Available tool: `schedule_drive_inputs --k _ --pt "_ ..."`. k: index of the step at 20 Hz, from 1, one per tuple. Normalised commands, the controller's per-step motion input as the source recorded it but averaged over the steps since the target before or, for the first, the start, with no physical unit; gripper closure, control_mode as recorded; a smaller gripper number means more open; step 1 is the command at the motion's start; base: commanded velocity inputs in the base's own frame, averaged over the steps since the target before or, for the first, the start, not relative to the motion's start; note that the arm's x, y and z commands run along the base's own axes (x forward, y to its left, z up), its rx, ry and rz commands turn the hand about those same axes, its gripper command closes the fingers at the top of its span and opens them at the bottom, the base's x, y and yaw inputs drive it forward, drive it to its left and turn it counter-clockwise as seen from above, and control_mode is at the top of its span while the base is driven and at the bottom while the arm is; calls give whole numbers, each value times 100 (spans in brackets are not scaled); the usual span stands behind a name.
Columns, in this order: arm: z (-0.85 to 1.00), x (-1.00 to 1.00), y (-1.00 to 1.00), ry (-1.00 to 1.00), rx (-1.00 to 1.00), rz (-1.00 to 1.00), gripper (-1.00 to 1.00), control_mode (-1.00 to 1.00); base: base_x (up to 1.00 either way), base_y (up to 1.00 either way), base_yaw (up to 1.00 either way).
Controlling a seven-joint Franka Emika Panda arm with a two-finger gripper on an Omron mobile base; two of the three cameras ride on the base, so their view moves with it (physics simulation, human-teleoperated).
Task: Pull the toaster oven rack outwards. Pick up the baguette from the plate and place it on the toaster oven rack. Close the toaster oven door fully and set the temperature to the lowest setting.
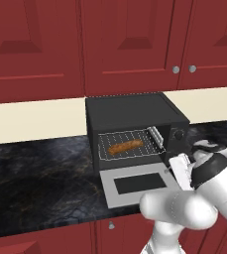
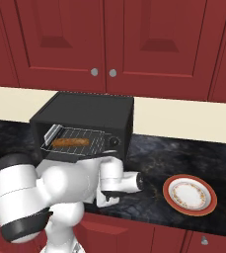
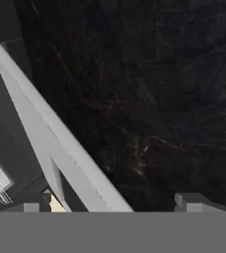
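Note:
The black toaster oven [image 1: 130, 111] stands on the counter with its grey toaster oven door [image 1: 135, 198] folded down flat. Its wire rack [image 1: 105, 151] is pulled partway out, and the golden-brown baguette [image 1: 126, 146] lies on it, also visible in the right base view as the baguette [image 2: 71, 142]. My gripper [image 1: 173, 171] hovers at the door's right edge, open and holding nothing. In the hand view the door's pale edge [image 3: 45, 128] runs diagonally between my fingertips [image 3: 188, 201]. The plate [image 2: 189, 194] is bare.
Dark marble counter [image 1: 35, 173] stretches left of the oven and between the oven and the plate. Red cabinets [image 1: 125, 44] hang above. A dark knob [image 1: 178, 134] sits on the oven's right front panel. My own arm hides the door in the right base view.

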Motion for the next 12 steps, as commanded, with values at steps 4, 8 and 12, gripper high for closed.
schedule_drive_inputs --k 4,8,12 --pt "35 30 2 0 27 4 -100 -100 0 0 0" --pt "50 34 0 0 30 4 -100 -100 0 0 0" --pt "47 33 0 0 28 2 -100 -100 0 0 0"
